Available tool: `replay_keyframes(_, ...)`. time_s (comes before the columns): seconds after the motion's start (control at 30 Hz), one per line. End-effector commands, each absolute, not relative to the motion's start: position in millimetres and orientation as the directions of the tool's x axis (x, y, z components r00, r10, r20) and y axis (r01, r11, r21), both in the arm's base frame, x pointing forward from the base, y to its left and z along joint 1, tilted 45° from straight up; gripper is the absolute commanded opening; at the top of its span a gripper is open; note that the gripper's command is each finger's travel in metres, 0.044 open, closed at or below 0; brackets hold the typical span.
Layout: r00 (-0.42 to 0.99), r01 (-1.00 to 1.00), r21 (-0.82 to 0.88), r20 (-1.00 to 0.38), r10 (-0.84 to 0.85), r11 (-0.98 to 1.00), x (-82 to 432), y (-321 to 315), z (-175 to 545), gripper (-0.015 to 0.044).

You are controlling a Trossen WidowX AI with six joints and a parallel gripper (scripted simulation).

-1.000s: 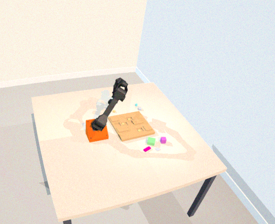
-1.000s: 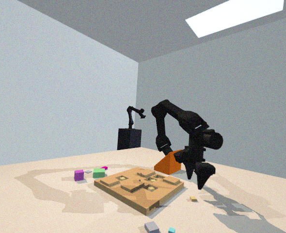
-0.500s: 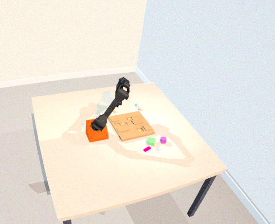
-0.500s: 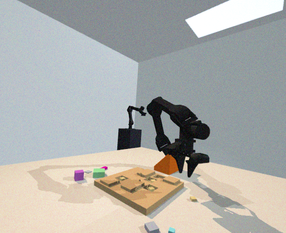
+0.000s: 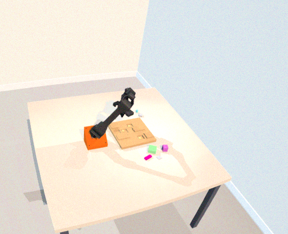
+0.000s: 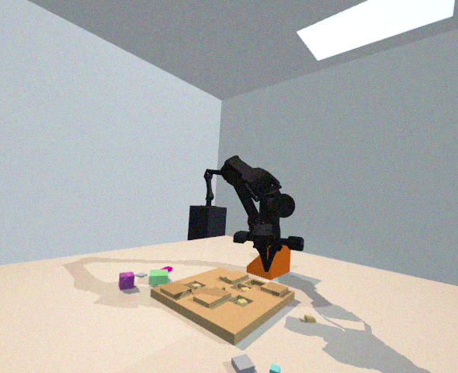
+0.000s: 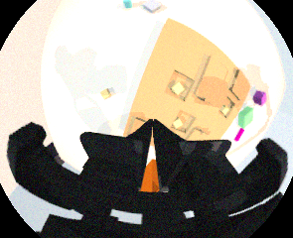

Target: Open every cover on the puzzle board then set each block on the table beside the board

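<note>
The wooden puzzle board lies flat. One small yellow block rests on the table beside it. Three pale yellow blocks sit in uncovered wells: one block, a second block and a third block. A fourth well looks empty. Raised wooden covers, among them a large cover and a corner cover, stand off the wells. My gripper is shut and empty, in the air above the board's edge nearest the base.
A green block, purple cube, magenta piece and flat grey piece lie off one side. A grey block and cyan block lie off another. The orange base stands close by.
</note>
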State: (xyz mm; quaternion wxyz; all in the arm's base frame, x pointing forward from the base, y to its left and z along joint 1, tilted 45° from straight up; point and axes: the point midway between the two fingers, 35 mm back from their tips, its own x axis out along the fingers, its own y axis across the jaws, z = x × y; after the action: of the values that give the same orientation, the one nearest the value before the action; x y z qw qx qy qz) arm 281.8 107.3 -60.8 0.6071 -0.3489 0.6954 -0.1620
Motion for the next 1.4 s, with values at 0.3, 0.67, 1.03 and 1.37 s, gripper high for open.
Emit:
replay_keyframes(0.3, -0.027, -0.841, -0.36, -0.717, -0.696, 0.403, 265.1, 45.5, -17.2, 0.0)
replay_keyframes(0.67, -0.027, -0.846, -0.355, -0.717, -0.696, 0.398, 265.1, 41.9, -20.1, 0.0)
replay_keyframes(1.03, -0.026, -0.846, -0.356, -0.716, -0.698, 0.397, 263.9, 11.1, -53.2, 0.0)
replay_keyframes(1.37, -0.026, -0.846, -0.356, -0.715, -0.698, 0.397, 263.6, 7.4, -56.1, 0.0)
